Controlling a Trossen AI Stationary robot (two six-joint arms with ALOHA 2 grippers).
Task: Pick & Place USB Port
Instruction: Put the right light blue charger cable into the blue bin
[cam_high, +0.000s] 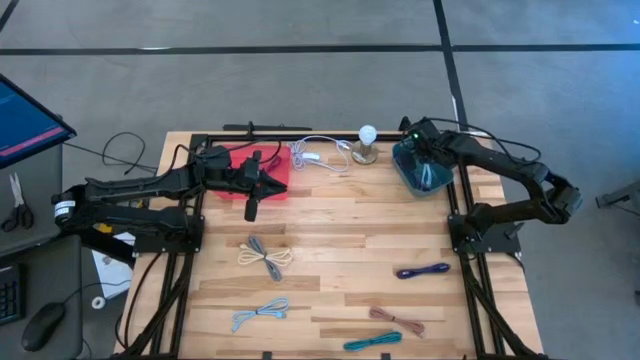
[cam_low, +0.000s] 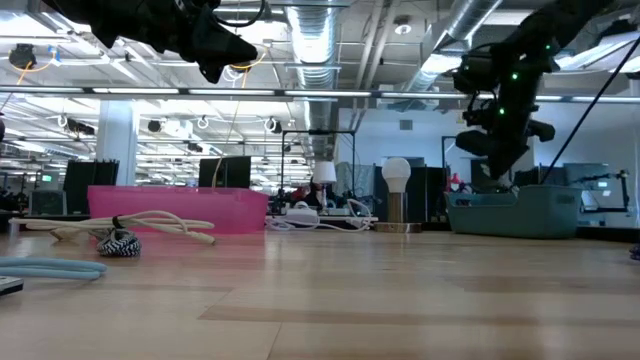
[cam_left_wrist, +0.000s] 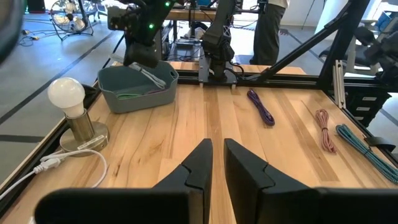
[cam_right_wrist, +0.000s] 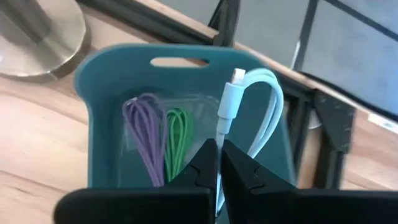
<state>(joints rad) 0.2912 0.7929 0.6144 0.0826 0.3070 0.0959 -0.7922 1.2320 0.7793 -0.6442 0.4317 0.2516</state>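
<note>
My right gripper (cam_right_wrist: 219, 152) hangs over the teal bin (cam_high: 420, 175) at the table's far right and is shut on a pale blue USB cable (cam_right_wrist: 227, 112). A purple coil (cam_right_wrist: 144, 134) and a green coil (cam_right_wrist: 177, 140) lie on the bin's floor. My left gripper (cam_left_wrist: 217, 152) hovers near the pink bin (cam_high: 270, 165) at the far left, shut and holding nothing. Loose cable bundles lie flat on the table: beige-grey (cam_high: 265, 255), light blue (cam_high: 260, 312), purple (cam_high: 422, 270), brown (cam_high: 397, 320) and teal (cam_high: 372, 342). My right gripper pinches the pale blue cable between its two fingers along the strand just behind the plug (cam_right_wrist: 220, 140), coming from above and pointing down into the bin. The folded cable sticks out past the fingertips, its white plug (cam_right_wrist: 236, 78) and its bend (cam_right_wrist: 270, 93) above the teal bin.
A bulb lamp on a round metal base (cam_high: 367, 148) stands beside the teal bin, and a white power strip with its cord (cam_high: 315, 155) lies between the lamp and the pink bin. Black frame rails (cam_high: 462, 240) run along both table sides. Bare wood lies in the middle.
</note>
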